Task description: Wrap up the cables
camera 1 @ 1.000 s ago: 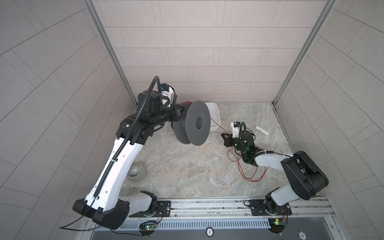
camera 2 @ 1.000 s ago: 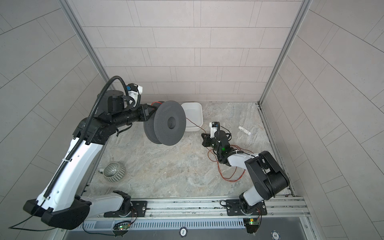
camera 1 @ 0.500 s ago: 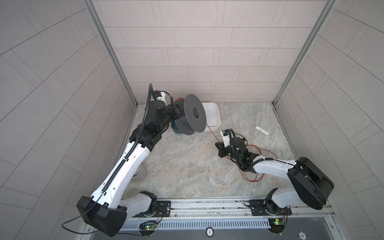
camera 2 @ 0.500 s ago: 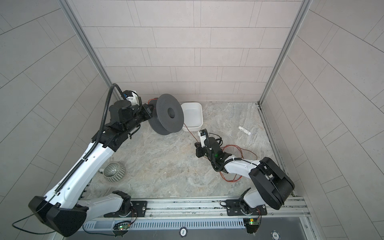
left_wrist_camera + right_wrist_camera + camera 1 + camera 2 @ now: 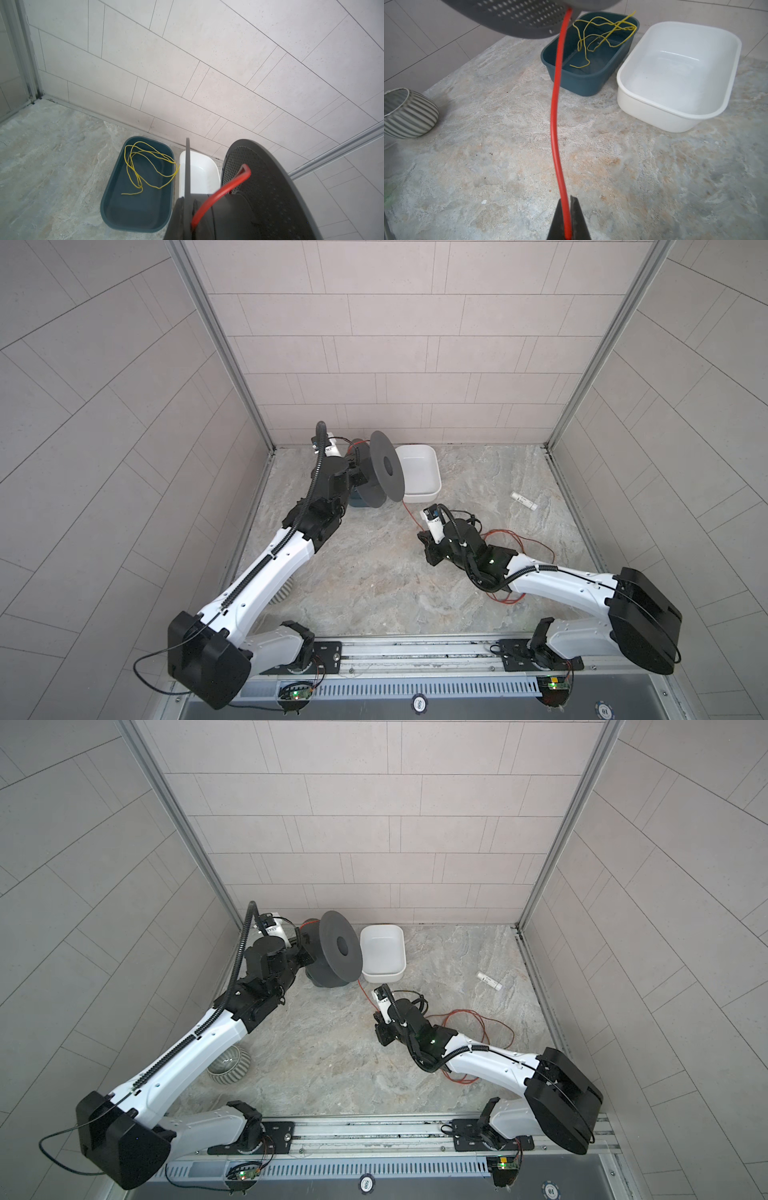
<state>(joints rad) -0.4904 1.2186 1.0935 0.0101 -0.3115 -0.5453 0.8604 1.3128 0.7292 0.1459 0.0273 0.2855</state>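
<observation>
While the right pincer is clenched on the red-orange cable, you've got a near-straight run from its tips up to the grey spool, approx 11 o'clock from it. The left pincer is clamped on the spool's near flange. It holds the spool off the floor at 11 o'clock of the work area, close to the back wall. In the left wrist view the cable's end hooks at the perforated flange and one strand crosses the hub. The rest lies in loose loops at 3 o'clock, behind the right wrist, so the wrap looks barely begun.

To do this step well, IMO: hold light tension w/ the right arm and feed the cable square to the hub, btwn the flanges. Pay out gradually rather than drag the loops into a knot. Watch the strand at the flange edge; too slack and it may jump off.

Containers:
- **Dark teal bin**, partly under the spool: holds a loose yellow-green wire, nothing else visible.
- **White tub**, just beside the bin at 12 o'clock: empty.
- **Striped cup**, at 8 o'clock by the left arm: contents can't be seen.

A small white tube lies loose at 2 o'clock.
</observation>
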